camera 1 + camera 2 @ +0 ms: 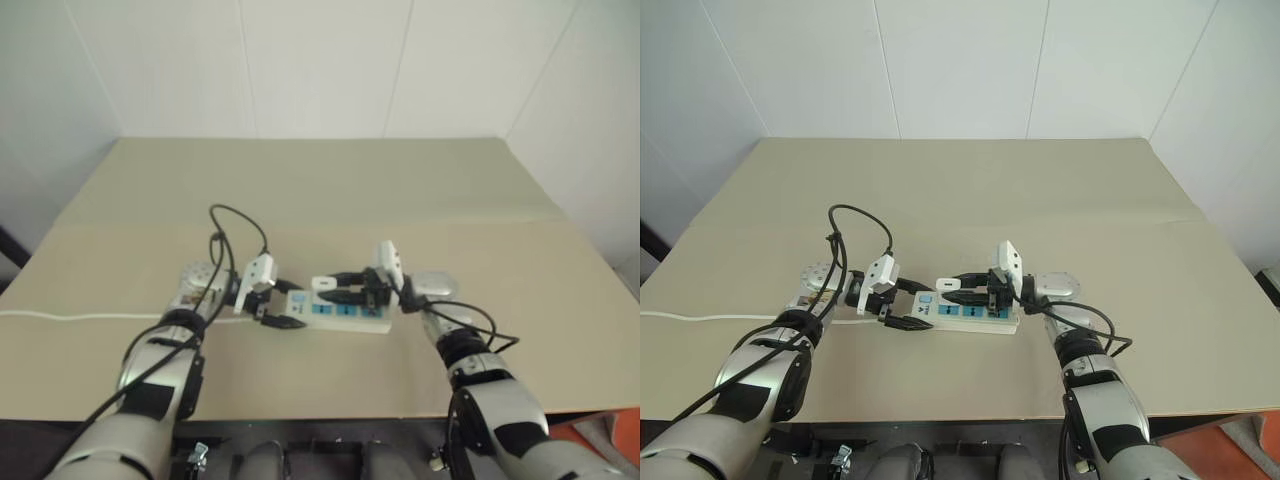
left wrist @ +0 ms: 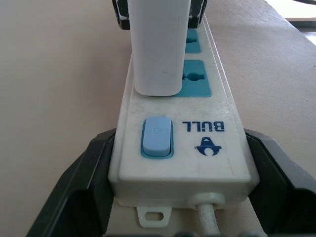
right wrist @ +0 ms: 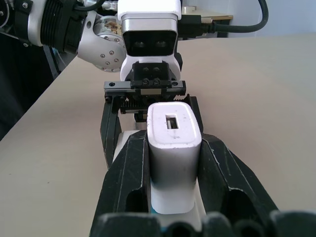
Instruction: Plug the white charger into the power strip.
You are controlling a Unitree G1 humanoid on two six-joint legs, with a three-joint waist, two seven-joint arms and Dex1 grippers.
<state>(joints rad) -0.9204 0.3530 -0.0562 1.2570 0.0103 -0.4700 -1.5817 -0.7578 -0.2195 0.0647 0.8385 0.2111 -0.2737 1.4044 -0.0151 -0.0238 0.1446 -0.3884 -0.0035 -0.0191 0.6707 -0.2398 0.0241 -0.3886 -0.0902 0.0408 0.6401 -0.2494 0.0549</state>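
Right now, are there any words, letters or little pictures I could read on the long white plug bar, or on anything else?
"BULL": dark blue letters, upside down in the left wrist view, on the long flat white power strip, beside its light blue rocker switch.
A small dark blue logo sits under that word; a faint round mark on the switch is too pale to read.
The small white boxy charger carries no writing.

A broad tan counter (image 1: 330, 190) runs back to plain white walls (image 1: 320, 60) that meet in a corner. An orange object (image 1: 600, 435) sits beyond the counter's near right edge.
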